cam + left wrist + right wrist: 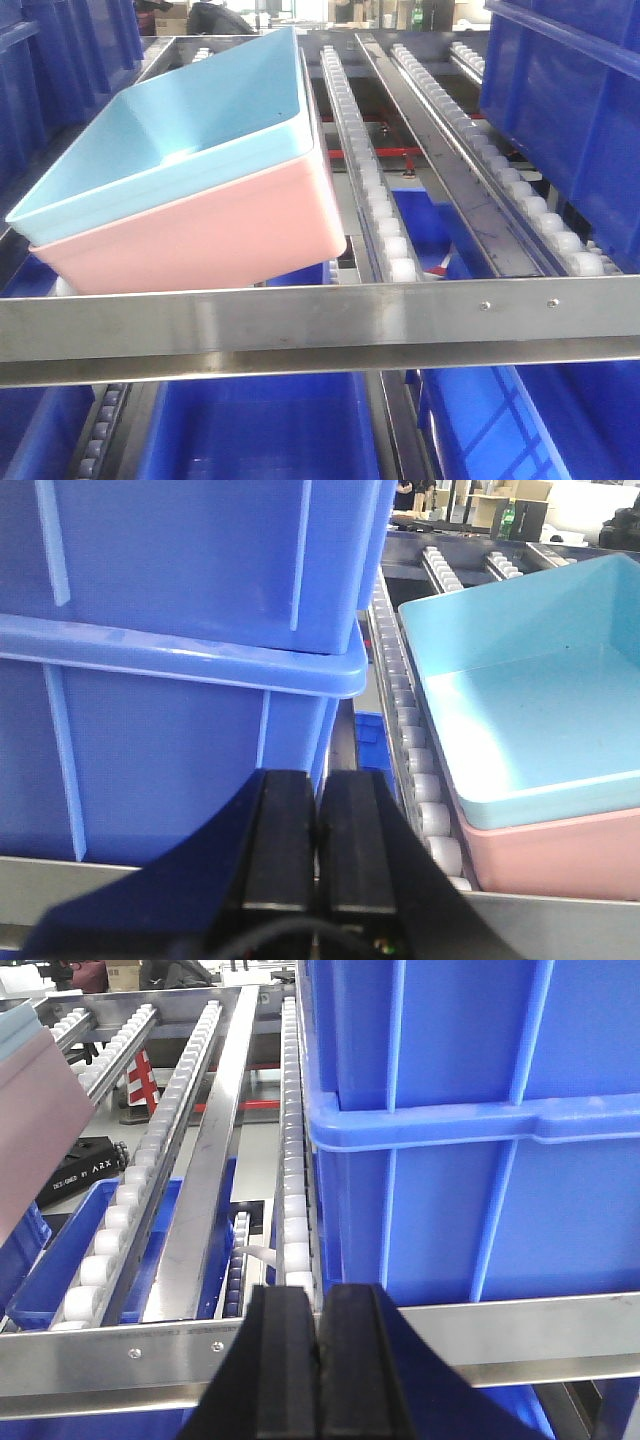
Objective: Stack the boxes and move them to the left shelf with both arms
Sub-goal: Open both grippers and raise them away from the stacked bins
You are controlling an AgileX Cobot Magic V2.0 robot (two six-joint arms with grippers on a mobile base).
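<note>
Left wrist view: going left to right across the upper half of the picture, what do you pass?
Stacked dark blue crates → lane of white rollers → light teal-blue tub, nested in the salmon pink tub whose wall shows just below it.
</note>
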